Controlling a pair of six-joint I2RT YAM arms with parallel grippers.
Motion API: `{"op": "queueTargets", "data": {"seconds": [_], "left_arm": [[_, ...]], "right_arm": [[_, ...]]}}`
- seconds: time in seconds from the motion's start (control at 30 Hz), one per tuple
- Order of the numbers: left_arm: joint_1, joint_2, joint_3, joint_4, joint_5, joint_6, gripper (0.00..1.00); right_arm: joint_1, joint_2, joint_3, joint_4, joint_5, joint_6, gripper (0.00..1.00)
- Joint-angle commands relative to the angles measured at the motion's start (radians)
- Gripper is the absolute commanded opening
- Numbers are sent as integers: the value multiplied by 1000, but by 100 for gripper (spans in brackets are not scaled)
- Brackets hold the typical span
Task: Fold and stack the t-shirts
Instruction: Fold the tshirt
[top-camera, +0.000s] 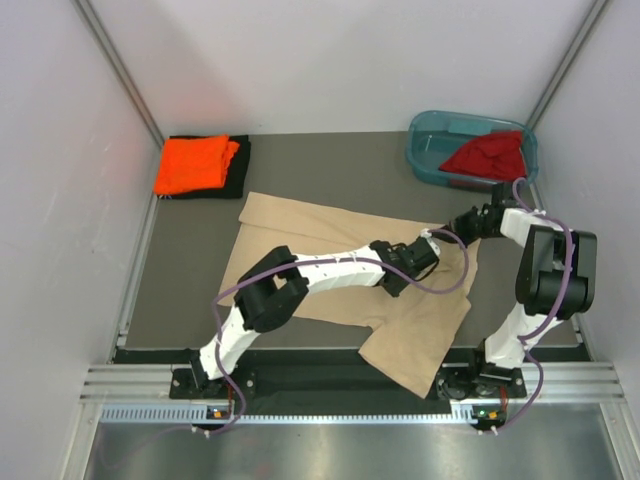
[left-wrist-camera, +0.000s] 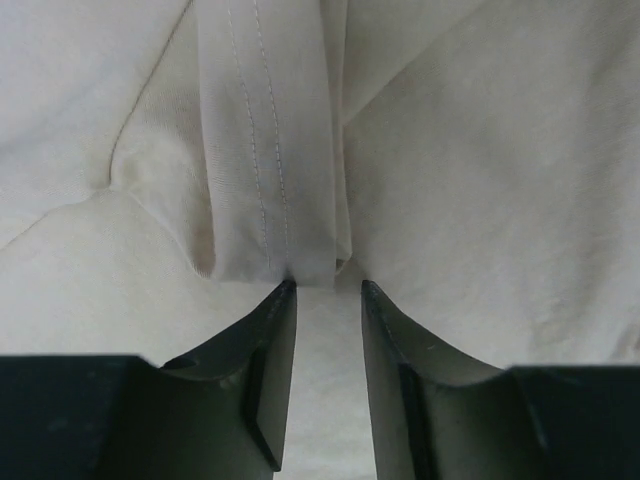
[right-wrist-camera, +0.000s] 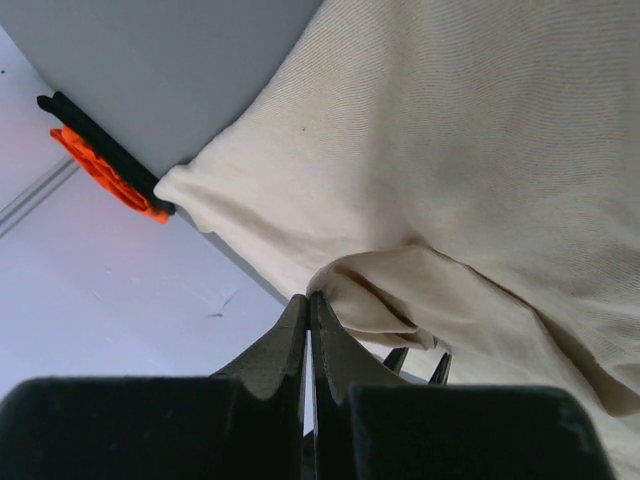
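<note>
Beige t-shirt (top-camera: 300, 235) lies spread mid-table; orange t-shirt (top-camera: 195, 163) lies folded on black t-shirt (top-camera: 238, 172), far left. Left gripper (left-wrist-camera: 325, 290) stands apart, the beige hem at its tips. Right gripper (right-wrist-camera: 308, 300) is pinched together on the beige t-shirt's edge.

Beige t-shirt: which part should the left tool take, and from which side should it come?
I would take the stitched hem band of the beige t-shirt. It forms a raised, narrow fold just ahead of the open left tool, so come straight forward, probably with one finger on each side.
</note>
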Motion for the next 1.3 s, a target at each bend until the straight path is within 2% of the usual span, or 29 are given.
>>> {"op": "queueTargets", "data": {"seconds": [0.0, 0.13, 0.47, 0.6, 0.67, 0.7, 0.83, 1.03, 1.27], "left_arm": [[2, 24, 60, -53, -89, -17, 37], [0, 41, 71, -61, -109, -36, 31], [0, 70, 91, -56, -77, -40, 29], [0, 71, 98, -51, -83, -30, 17], [2, 71, 106, -61, -91, -21, 3], [2, 68, 107, -65, -93, -18, 0], [3, 7, 88, -75, -96, -4, 0], [17, -84, -27, -50, -44, 29, 0], [33, -150, -126, -15, -5, 71, 0]], "right_arm": [[-11, 3, 24, 26, -14, -6, 0], [-13, 8, 24, 25, -15, -14, 0], [-13, 15, 27, 20, -20, -28, 0], [-13, 15, 32, 9, -20, -42, 0], [-13, 15, 35, -11, -17, -52, 0], [-13, 14, 41, -23, -15, -72, 0], [-15, -5, 67, -126, 18, -160, 0], [-10, -84, 64, -253, 89, -296, 0], [24, -208, -26, -351, 146, -405, 0]]}}
